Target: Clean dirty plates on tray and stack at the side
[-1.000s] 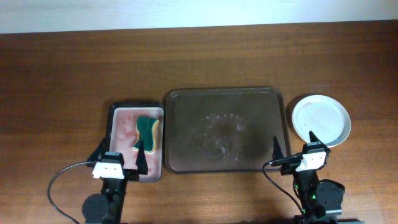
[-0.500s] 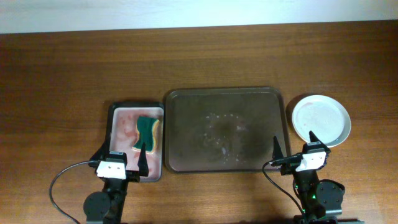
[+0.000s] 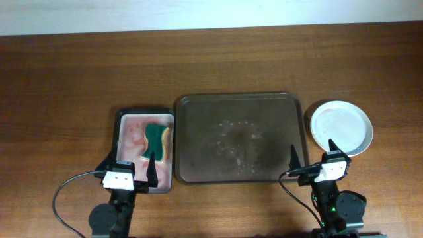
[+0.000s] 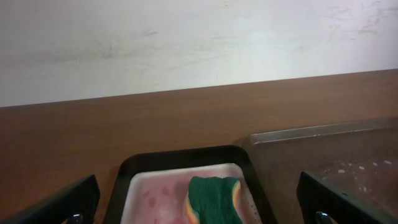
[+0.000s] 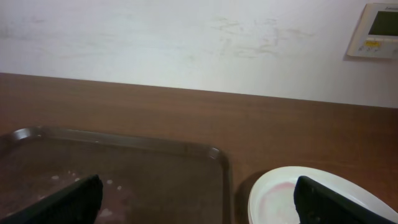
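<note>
1. The tray point(image 3: 198, 125) sits mid-tabletop point(image 3: 66, 66) holding only wet specks point(image 3: 234, 129), with no dirty plate on it.
2. The plate point(image 3: 342, 127) lies just right of the tray, at the stacking side.
3. The sponge point(image 3: 157, 141) rests in its dish point(image 3: 119, 132) at the left, near the left gripper point(image 3: 131, 153).
4. The left gripper and the right gripper point(image 3: 312, 147) hang at the near edge, jaws wide apart and empty. I judge the job done.

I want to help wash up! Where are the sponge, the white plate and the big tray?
sponge point(image 3: 156, 141), overhead view, on its green top.
white plate point(image 3: 342, 127), overhead view, on its bare middle.
big tray point(image 3: 201, 132), overhead view, on its bare floor.
</note>
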